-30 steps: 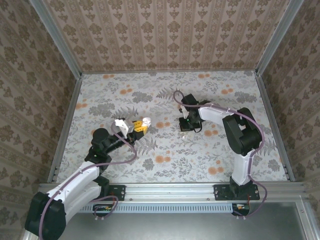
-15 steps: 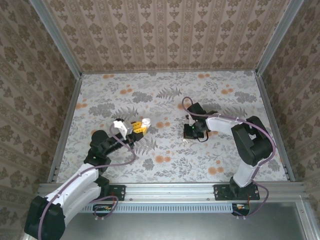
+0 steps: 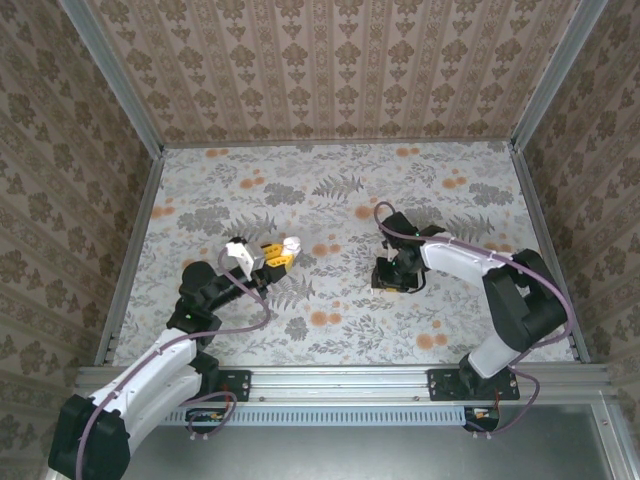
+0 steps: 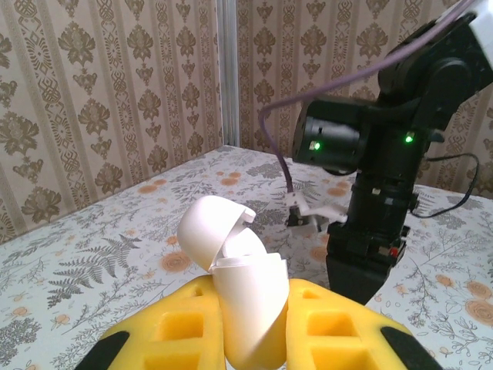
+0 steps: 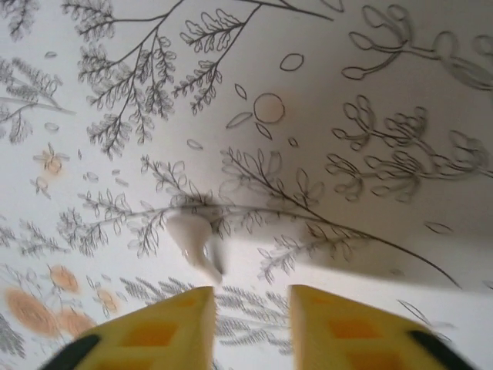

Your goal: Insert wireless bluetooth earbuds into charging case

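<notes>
From above: the left hand (image 3: 278, 252) sits raised over the left-centre of the table (image 3: 330, 190), clamped on the white charging case (image 3: 291, 242). The right hand (image 3: 390, 275) is well apart from it, right of centre, nose down at the tabletop. A pale speck shows at its tip, too small here to name.

Left wrist view: the charging case (image 4: 246, 297) is pinched upright between the yellow pads (image 4: 177, 327), lid (image 4: 212, 231) swung open and facing the far side. The right arm (image 4: 377, 154) stands beyond it, bent down to the table.

Right wrist view, and this is the one that matters: the right hand (image 5: 250, 293) is parted to a modest gap with nothing in it. Just ahead lies a small pale piece, blurred, which I take for an earbud (image 5: 191, 235). Its long axis runs diagonally, bulb away, stem pointing back toward the hand. It lies off the gap's centre, in front of the finger on the view's left. This hand is plainly the nearer one; my read is it needs a sideways nudge to straddle that stem before closing.
</notes>
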Robot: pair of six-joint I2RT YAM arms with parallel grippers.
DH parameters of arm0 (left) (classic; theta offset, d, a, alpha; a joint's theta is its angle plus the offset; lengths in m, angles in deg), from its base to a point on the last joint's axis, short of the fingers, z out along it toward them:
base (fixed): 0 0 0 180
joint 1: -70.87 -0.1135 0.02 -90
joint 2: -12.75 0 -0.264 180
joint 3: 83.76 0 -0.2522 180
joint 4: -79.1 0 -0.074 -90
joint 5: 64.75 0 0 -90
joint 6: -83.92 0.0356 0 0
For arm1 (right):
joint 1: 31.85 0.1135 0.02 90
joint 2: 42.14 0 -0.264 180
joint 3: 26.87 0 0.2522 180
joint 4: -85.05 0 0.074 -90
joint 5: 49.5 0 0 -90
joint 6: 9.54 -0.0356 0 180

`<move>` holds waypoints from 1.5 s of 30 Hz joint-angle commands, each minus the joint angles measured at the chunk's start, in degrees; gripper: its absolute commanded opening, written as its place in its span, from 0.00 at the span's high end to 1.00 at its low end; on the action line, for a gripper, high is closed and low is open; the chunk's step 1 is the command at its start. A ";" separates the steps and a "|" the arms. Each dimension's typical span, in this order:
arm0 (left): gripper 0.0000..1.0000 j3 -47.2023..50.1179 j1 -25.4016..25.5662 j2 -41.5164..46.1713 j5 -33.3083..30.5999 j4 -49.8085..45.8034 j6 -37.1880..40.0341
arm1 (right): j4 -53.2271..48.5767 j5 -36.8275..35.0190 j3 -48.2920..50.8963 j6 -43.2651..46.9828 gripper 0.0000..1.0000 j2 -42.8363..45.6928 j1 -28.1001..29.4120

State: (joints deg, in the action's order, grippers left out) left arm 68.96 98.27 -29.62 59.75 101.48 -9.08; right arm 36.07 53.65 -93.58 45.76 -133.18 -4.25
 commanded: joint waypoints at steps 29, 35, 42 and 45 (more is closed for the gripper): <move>1.00 0.25 1.17 -0.17 -0.71 0.06 -1.14 | -14.03 -13.17 -19.56 1.71 0.63 -17.27 9.80; 1.00 0.33 1.17 -0.16 -0.93 0.03 -1.07 | -14.90 -13.85 -20.18 2.04 0.67 -18.69 10.55; 1.00 0.42 1.17 0.02 -0.88 -0.28 -1.29 | -15.67 -14.32 -20.61 2.53 0.76 -19.95 10.90; 1.00 0.25 1.17 0.08 -0.87 -0.28 -1.55 | -16.08 -14.85 -20.61 2.70 0.81 -19.32 10.92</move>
State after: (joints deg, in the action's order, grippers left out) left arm 68.96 99.08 -30.26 59.22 100.82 -9.50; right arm 22.82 40.71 -113.23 47.71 -151.96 6.30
